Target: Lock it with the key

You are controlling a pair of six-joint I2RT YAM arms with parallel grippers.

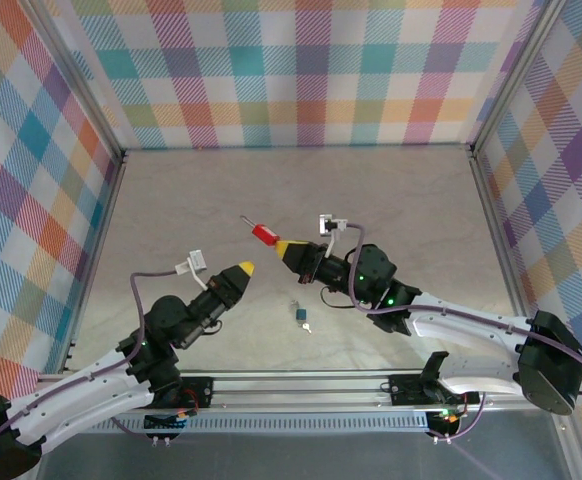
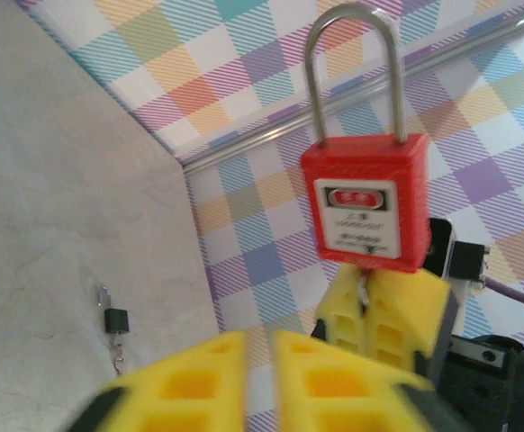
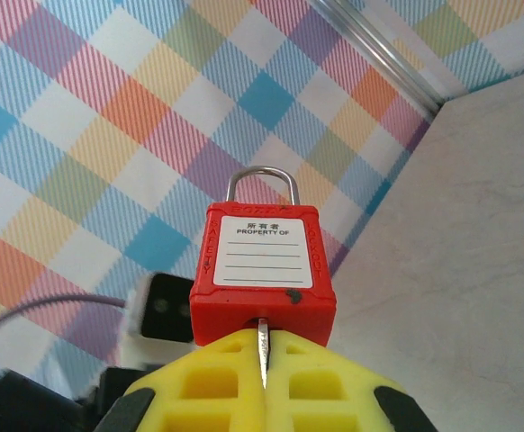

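Your right tool (image 1: 289, 247) pinches the key (image 3: 262, 346) seated in the padlock (image 1: 264, 233), mid-table (image 1: 171, 200). Your left tool (image 1: 245, 268), narrow and empty, sits at its 7 o'clock. Open table reaches the 12 o'clock wall (image 1: 301, 70).

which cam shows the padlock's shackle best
Left wrist. The shackle stands whole there, both legs running down into the red padlock. Right wrist catches its arch, the legs hidden behind the body. Top external gives the padlock as a small red speck, its shackle just a thin stub.

Both arms: white plastic shells (image 1: 71, 395), black joint housings (image 1: 371, 272), green LEDs (image 1: 392, 296) lit. Lilac cables (image 1: 136, 295) looped outside. Yellow grid-moulded fingers (image 3: 212, 391).
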